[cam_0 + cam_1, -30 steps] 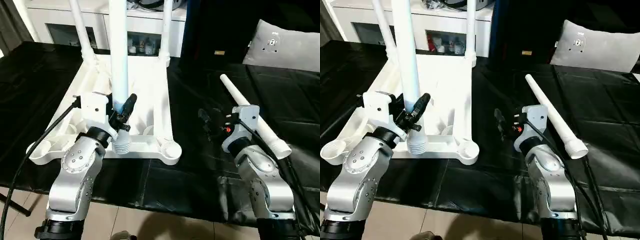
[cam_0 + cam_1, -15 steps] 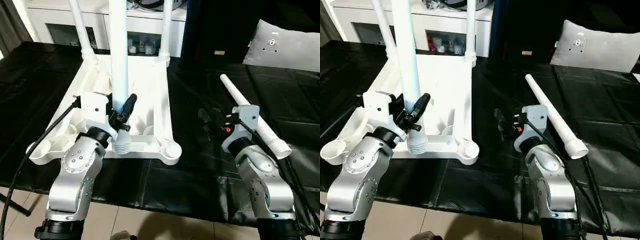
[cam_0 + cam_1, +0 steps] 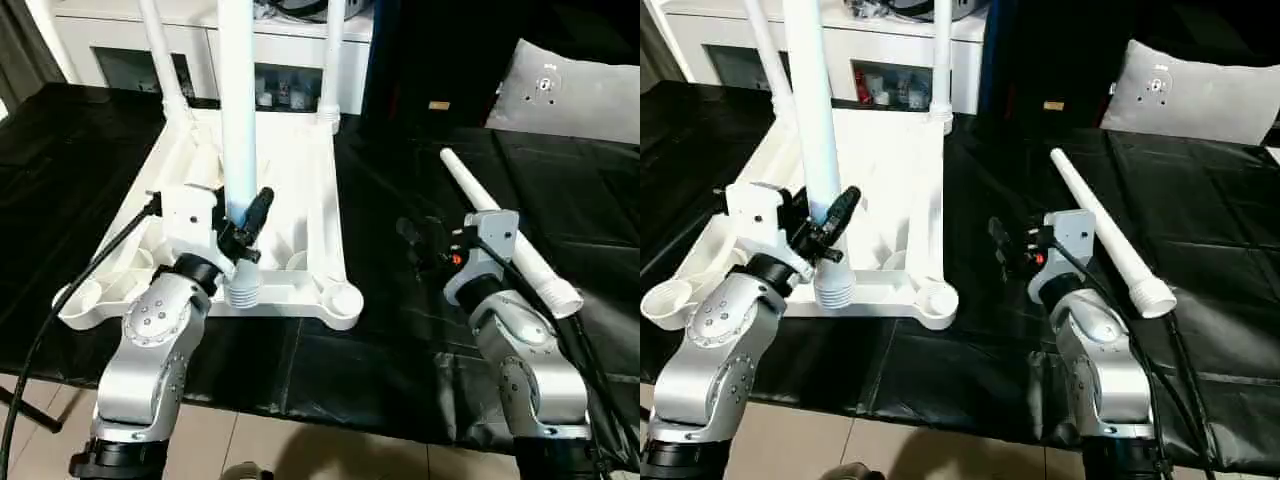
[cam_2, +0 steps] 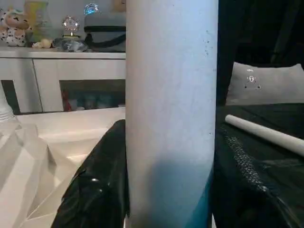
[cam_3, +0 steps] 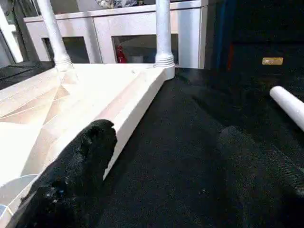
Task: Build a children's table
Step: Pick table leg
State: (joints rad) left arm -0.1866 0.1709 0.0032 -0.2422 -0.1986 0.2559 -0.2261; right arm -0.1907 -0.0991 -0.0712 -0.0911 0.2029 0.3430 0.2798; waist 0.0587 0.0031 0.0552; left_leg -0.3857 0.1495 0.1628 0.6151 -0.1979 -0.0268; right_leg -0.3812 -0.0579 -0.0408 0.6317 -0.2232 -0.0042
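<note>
Nothing has moved over the last second: both arms, the top and the legs sit just as they did, so the build is paused, not advancing.

The top (image 3: pixel 300 170) lies upside down on the black worktop (image 3: pixel 400 330), ribs up. Two legs (image 3: pixel 331 60) stand in its far corner sockets. The left hand (image 3: pixel 238 222) is closed round a third leg (image 3: pixel 237 110), held upright, its ribbed end low over the near edge of the top, between the two near sockets; whether that end touches the top is hard to tell from here. In the left wrist view the leg (image 4: pixel 171 118) stands between the black fingers (image 4: pixel 95 185).

That leaves this leg unseated: by my reading it has to go sideways to a near corner socket (image 3: pixel 345 298) and be pressed in.

The fourth leg (image 3: pixel 505 232) lies on the worktop at the robot's right. The right hand (image 3: pixel 420 245) is wide open and holds nothing, just beside that leg and apart from it.
</note>
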